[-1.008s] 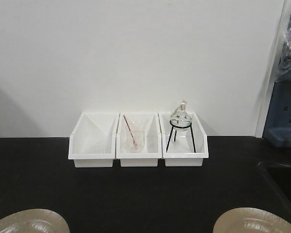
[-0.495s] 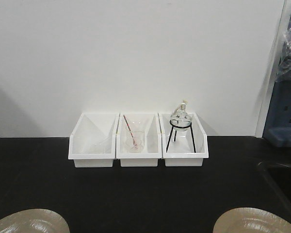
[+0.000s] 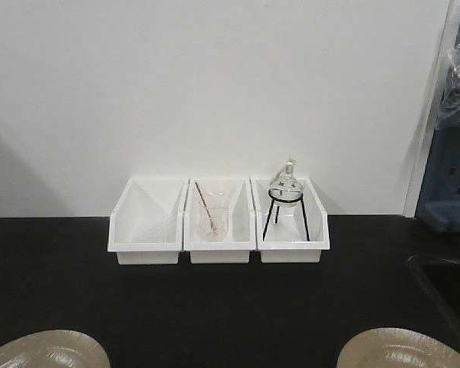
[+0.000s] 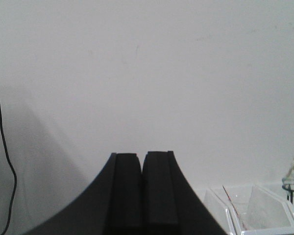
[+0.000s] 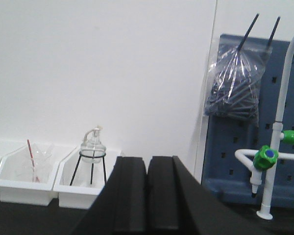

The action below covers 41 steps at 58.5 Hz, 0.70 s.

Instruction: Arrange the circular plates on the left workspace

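Observation:
Two tan-beige glossy round plates lie on the black countertop (image 3: 215, 307) at the front edge of the front view. One plate (image 3: 50, 350) is at the bottom left, the other plate (image 3: 402, 349) at the bottom right; both are cut off by the frame. My left gripper (image 4: 141, 157) is shut and empty, raised and facing the white wall. My right gripper (image 5: 147, 161) is shut and empty, raised over the counter and facing the bins. Neither gripper shows in the front view, and no plate shows in the wrist views.
Three white rectangular bins (image 3: 218, 222) stand side by side against the wall; the middle one holds a beaker with a red rod (image 3: 208, 215), the right one a glass flask on a black tripod (image 3: 285, 195). A sink edge (image 3: 441, 284) and blue pegboard (image 5: 245, 122) with a tap (image 5: 272, 152) lie right.

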Available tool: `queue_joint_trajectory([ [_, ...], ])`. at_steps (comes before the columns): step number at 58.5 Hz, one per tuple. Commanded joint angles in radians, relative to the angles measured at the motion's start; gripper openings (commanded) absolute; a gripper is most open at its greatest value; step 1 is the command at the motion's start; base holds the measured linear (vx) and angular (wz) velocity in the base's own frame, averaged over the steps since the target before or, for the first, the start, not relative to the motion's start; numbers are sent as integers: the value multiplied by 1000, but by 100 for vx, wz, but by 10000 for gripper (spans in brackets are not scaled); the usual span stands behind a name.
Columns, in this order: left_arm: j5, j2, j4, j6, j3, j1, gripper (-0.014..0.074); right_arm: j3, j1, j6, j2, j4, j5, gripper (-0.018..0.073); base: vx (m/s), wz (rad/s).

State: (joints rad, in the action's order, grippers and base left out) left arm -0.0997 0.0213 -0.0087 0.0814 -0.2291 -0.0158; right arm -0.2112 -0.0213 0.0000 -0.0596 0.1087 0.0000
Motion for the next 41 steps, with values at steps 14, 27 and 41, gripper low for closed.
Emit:
queue_joint_trajectory([
  [14, 141, 267, -9, -4, -181, -3, 255, -188, 5, 0, -311, 8, 39, 79, 0, 0],
  [27, 184, 397, -9, -5, -178, -3, 473, -188, 5, 0, -477, 8, 35, 314, 0, 0],
  [41, 261, 490, -67, -9, -187, -3, 514, -188, 5, 0, -567, 8, 0, 617, 0, 0],
])
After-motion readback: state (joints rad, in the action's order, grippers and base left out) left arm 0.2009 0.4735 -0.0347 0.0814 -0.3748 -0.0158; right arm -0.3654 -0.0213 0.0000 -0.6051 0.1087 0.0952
